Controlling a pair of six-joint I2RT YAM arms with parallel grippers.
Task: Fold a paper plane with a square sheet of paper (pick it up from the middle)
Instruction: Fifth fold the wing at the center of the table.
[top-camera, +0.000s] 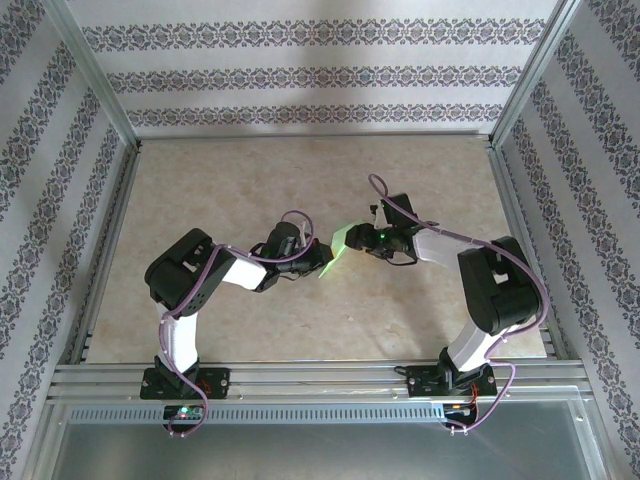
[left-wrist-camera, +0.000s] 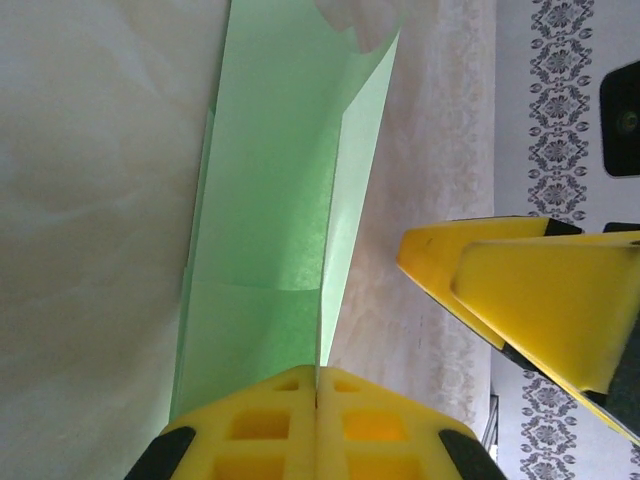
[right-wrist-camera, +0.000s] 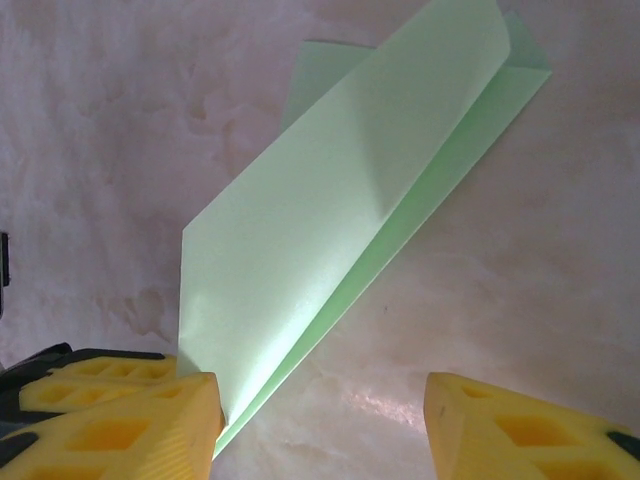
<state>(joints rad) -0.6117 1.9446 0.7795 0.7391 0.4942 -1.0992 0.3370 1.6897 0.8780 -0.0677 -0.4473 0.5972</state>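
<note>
The sheet of paper (top-camera: 337, 249) is light green and folded along a centre crease into a long narrow shape, held off the table between the two arms. My left gripper (left-wrist-camera: 317, 385) is shut on one end of it, with the crease pinched between the yellow pads, and the paper (left-wrist-camera: 275, 200) stretches away from them. My right gripper (right-wrist-camera: 320, 425) stands open beside the paper's near end. The folded paper (right-wrist-camera: 340, 220) is clear of its left finger (right-wrist-camera: 120, 430), and its right finger (right-wrist-camera: 530, 435) is well apart from it. From above, my left gripper (top-camera: 316, 256) and right gripper (top-camera: 354, 240) nearly meet.
The beige tabletop (top-camera: 250, 180) lies below, fenced by aluminium rails (top-camera: 300, 375) and patterned walls (top-camera: 310, 75). The right gripper's yellow fingers (left-wrist-camera: 520, 290) crowd the right side of the left wrist view.
</note>
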